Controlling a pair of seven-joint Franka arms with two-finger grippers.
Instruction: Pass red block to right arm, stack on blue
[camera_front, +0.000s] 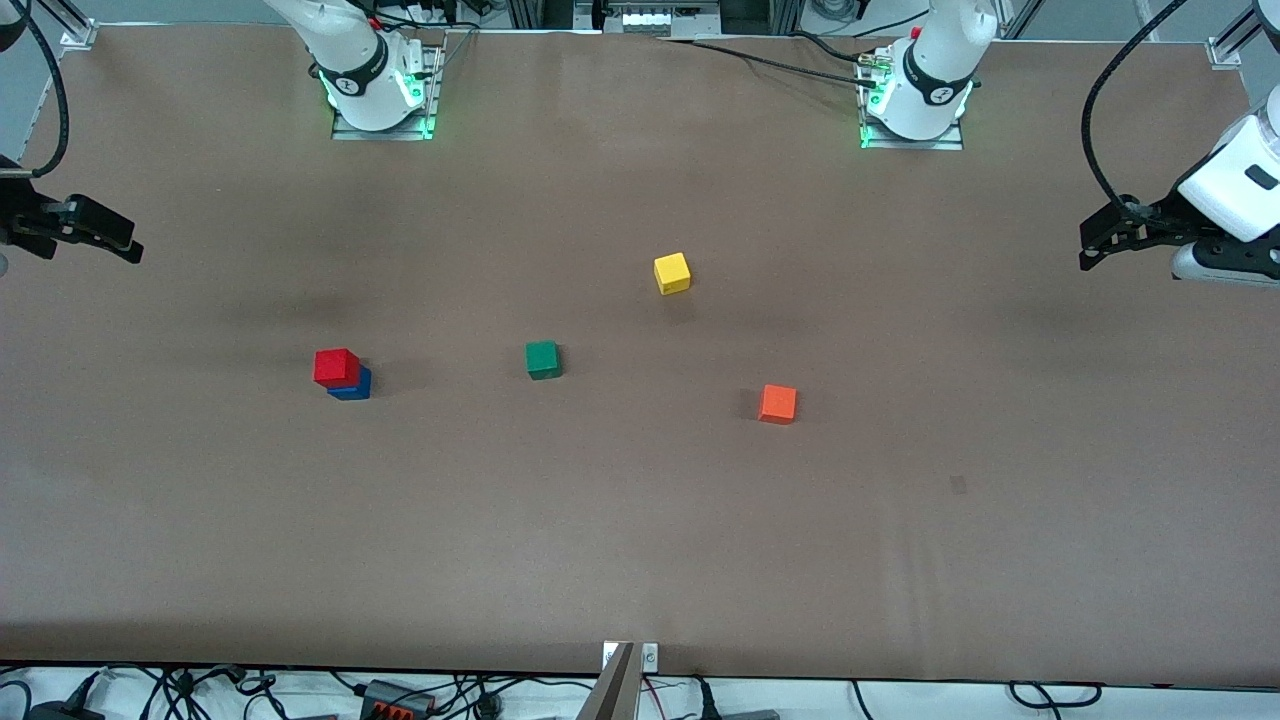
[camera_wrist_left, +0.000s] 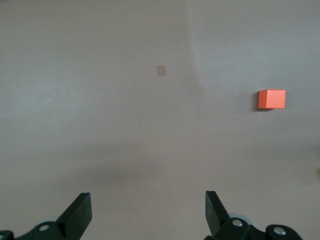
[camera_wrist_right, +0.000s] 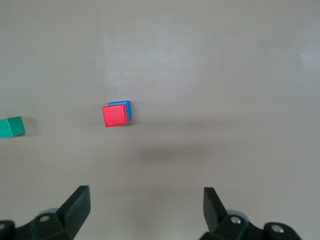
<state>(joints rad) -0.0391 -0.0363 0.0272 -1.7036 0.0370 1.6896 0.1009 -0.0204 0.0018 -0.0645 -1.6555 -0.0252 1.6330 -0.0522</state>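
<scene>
Both hands are spread apart and hold nothing: the right hand (camera_front: 135, 248) and left hand (camera_front: 1085, 250) wait high over the brown tabletop's (camera_front: 640, 520) ends. The small red cube (camera_front: 336, 367) sits on the small blue cube (camera_front: 352, 385), slightly off-centre, so the job looks done.

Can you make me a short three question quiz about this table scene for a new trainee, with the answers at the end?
1. True or false: the red block sits on the blue block.
2. Which cube lies nearest the front camera? A) yellow cube B) green cube C) orange cube
3. Fill in: both the left pincer and the right pincer are ____ and hold nothing.

Key: 1 true; 2 C; 3 open. Each pincer hangs over its own arm's end of the table, away from the cubes.
</scene>
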